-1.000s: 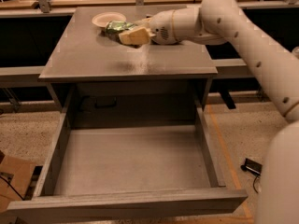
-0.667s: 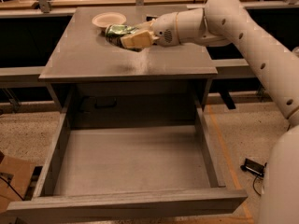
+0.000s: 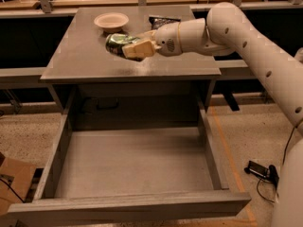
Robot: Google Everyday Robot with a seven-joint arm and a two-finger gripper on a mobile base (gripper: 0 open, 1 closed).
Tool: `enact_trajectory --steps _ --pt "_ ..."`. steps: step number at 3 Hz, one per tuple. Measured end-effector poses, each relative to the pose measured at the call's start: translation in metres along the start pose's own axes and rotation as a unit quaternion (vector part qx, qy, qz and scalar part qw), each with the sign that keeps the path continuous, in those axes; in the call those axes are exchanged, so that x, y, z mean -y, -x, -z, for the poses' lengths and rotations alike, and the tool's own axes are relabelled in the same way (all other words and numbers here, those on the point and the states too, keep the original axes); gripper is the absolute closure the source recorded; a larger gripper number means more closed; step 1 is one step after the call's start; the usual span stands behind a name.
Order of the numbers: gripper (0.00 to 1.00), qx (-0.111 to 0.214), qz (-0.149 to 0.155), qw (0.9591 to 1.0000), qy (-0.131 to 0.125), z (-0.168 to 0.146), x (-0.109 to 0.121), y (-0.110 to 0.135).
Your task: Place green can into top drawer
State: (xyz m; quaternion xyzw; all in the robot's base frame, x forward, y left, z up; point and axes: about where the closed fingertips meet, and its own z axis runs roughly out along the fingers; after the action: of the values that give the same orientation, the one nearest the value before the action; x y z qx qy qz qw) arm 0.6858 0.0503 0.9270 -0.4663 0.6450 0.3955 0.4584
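The green can (image 3: 115,44) is shiny green and silver and lies sideways in my gripper (image 3: 129,48), which is shut on it. The gripper holds the can just above the grey cabinet top (image 3: 85,56), near its middle. My white arm reaches in from the right. The top drawer (image 3: 132,162) is pulled wide open below the cabinet top, towards the camera. Its flat grey bottom holds nothing.
A shallow white bowl (image 3: 111,21) stands at the back of the cabinet top. A dark snack bag (image 3: 163,21) lies behind my wrist. A cardboard box (image 3: 12,183) sits on the floor at left, and a dark device with cables (image 3: 260,170) at right.
My gripper has carried the can away from the white bowl, towards the front and middle of the cabinet top. The bowl now shows in full.
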Motion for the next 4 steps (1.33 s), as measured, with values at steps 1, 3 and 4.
enact_trajectory --steps 1,3,4 --pt "1.00 0.004 -0.028 0.9995 0.012 0.007 -0.033 -0.028" --pt "1.00 -0.028 -0.102 0.9939 0.033 0.006 -0.117 -0.114" --pt "1.00 -0.045 -0.117 0.9911 0.045 -0.001 -0.133 -0.138"
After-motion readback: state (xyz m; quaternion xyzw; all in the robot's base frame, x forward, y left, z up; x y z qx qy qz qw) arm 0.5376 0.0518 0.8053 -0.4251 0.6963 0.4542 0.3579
